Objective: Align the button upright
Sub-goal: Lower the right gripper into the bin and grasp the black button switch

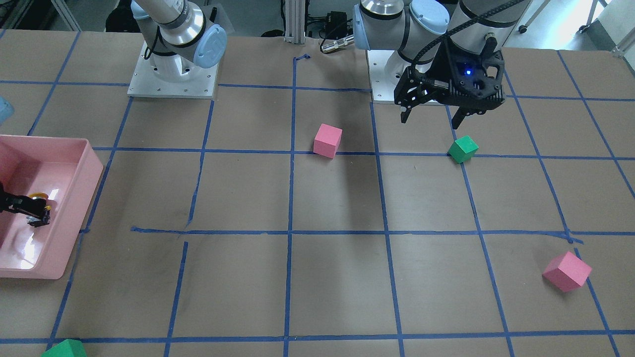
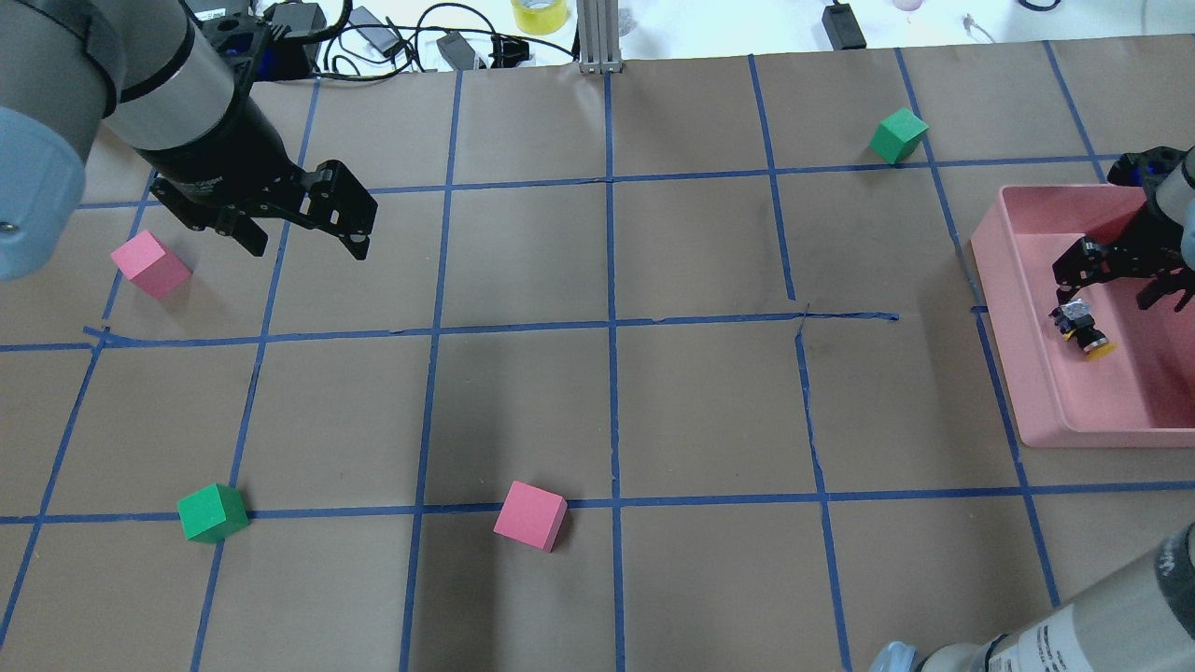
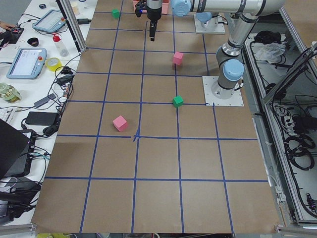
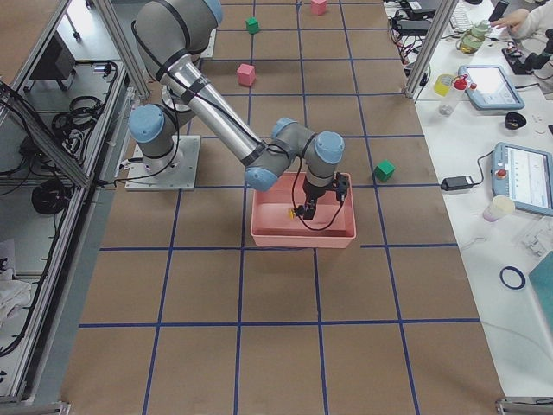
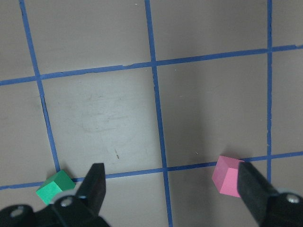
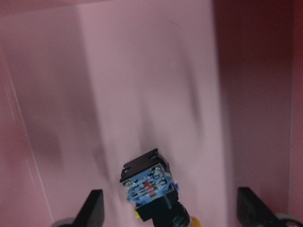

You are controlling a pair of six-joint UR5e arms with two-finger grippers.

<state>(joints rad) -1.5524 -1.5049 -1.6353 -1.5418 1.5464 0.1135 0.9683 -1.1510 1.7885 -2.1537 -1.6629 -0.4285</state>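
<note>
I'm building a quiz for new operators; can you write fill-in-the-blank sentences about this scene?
The small yellow-capped black push-button lies in the ___ plastic tray. The black right gripper above it is ___. The black left gripper holds ___.
Missing: pink; open; nothing.

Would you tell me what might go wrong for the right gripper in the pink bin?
The small black push-button with the round yellow cap lies on its side below the fingers of the open right gripper; closing could roll or twist it rather than stand it up. The glossy floor of the pink plastic bin may let it slide.
</note>
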